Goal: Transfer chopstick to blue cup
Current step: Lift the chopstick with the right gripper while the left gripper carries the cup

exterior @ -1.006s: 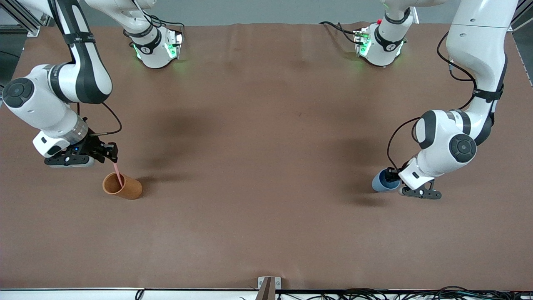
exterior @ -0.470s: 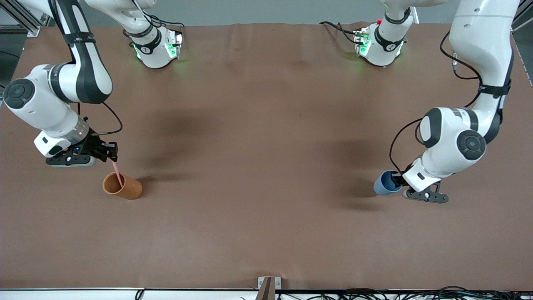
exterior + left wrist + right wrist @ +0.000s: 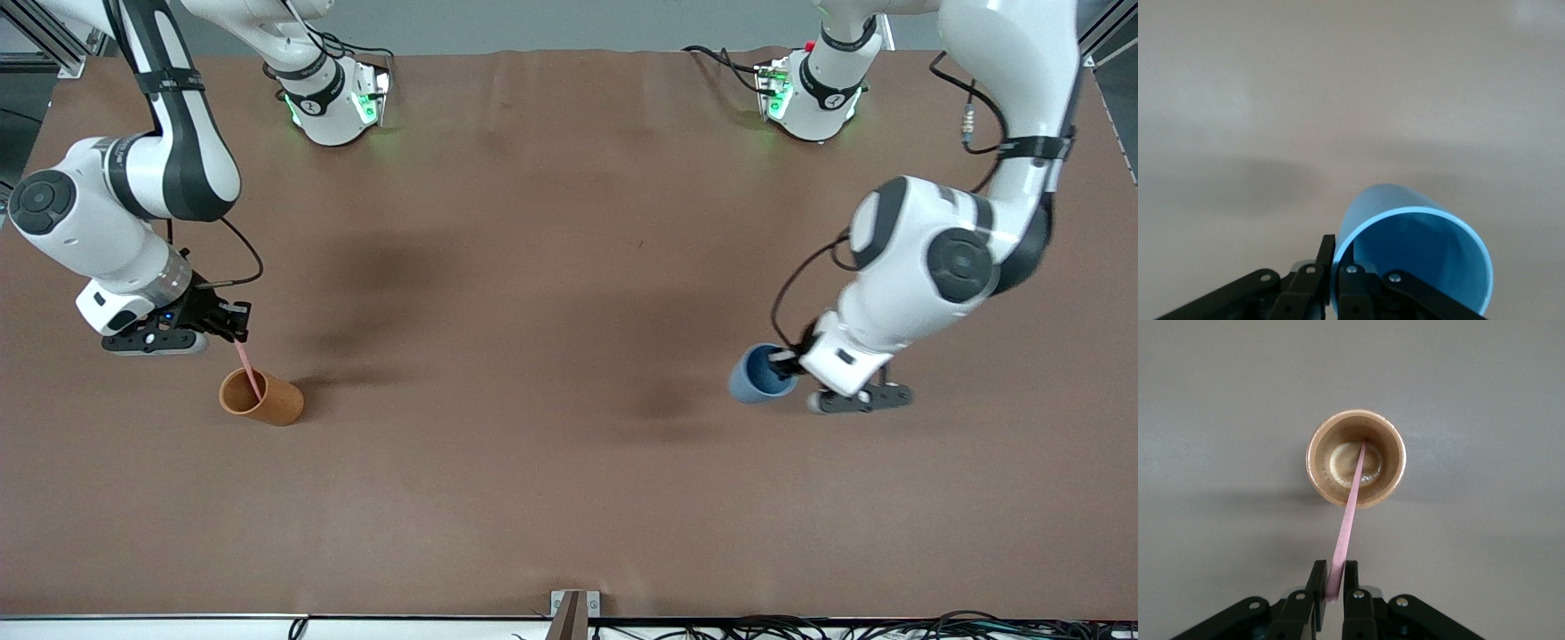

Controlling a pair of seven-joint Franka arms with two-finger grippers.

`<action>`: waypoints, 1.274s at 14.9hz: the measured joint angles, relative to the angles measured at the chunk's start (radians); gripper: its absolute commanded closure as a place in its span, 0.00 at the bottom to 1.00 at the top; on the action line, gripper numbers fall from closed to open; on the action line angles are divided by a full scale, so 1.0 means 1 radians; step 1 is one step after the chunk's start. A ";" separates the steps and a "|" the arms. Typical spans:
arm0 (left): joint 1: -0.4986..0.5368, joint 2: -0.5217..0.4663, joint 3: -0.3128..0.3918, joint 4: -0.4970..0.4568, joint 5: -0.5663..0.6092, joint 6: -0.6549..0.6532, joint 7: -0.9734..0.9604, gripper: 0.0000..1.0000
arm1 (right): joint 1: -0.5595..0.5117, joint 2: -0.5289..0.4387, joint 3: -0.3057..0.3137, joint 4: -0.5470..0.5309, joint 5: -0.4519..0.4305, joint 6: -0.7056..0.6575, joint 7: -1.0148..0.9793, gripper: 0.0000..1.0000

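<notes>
The pink chopstick [image 3: 250,366] [image 3: 1347,520] stands slanted in the orange-brown cup [image 3: 269,405] [image 3: 1317,463], its lower end on the cup's floor. My right gripper [image 3: 238,334] [image 3: 1333,577] is over that cup, closing on the chopstick's upper end. The blue cup [image 3: 754,378] [image 3: 1373,208] hangs tilted over the table toward the left arm's end, its mouth showing. My left gripper [image 3: 788,360] [image 3: 1336,252] is shut on the blue cup's rim, one finger inside the wall and one outside.
The brown table cloth [image 3: 533,311] is bare between the two cups. Both arm bases [image 3: 333,102] [image 3: 809,93] stand at the table's edge farthest from the front camera. A small bracket [image 3: 569,609] sits at the nearest edge.
The left arm has carried the blue cup toward the middle of the table. The right gripper has begun closing on the chopstick and stayed at about the same height.
</notes>
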State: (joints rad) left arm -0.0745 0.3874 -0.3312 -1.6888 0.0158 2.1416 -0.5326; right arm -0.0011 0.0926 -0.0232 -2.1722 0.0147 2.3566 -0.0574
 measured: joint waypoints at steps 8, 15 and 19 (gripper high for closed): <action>-0.221 0.119 -0.116 0.065 0.128 0.001 -0.534 1.00 | -0.001 -0.010 -0.002 0.158 0.000 -0.230 0.009 0.97; -0.321 0.289 -0.116 0.148 0.234 0.059 -0.705 1.00 | 0.001 -0.025 0.000 0.566 0.000 -0.773 0.050 0.97; -0.329 0.335 -0.114 0.171 0.321 0.062 -0.734 0.99 | 0.001 -0.025 0.000 0.692 -0.037 -0.960 0.054 0.97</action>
State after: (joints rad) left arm -0.4033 0.7222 -0.4454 -1.5178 0.3365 2.2040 -1.2668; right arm -0.0004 0.0679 -0.0231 -1.4806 -0.0224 1.3971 -0.0031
